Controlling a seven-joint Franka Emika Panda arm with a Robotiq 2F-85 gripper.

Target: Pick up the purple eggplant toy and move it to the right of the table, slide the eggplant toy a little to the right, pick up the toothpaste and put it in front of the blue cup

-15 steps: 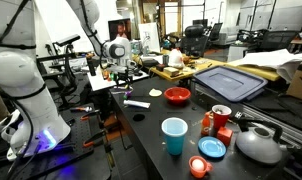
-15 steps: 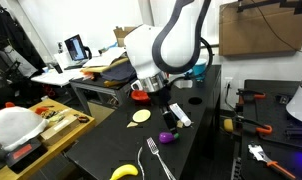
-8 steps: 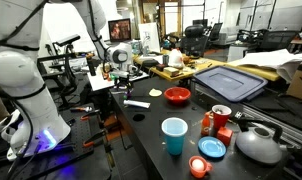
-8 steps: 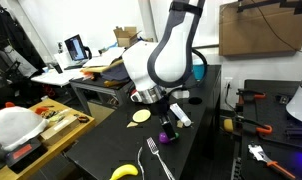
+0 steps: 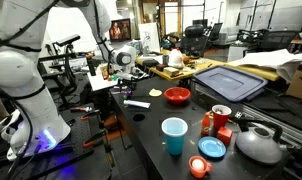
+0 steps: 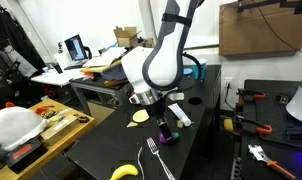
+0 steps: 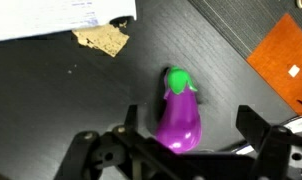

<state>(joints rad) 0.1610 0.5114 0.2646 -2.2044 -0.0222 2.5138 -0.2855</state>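
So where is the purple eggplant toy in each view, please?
Wrist view: eggplant toy lower centre, between the open end effector fingers.
In an exterior view: centre, just below the end effector.
In an exterior view: small purple spot just below the end effector; end effector upper left of centre.
Shared landmark: the end effector.

Opposite table (image 5: pixel 191 112) ends; wrist overhead, close.
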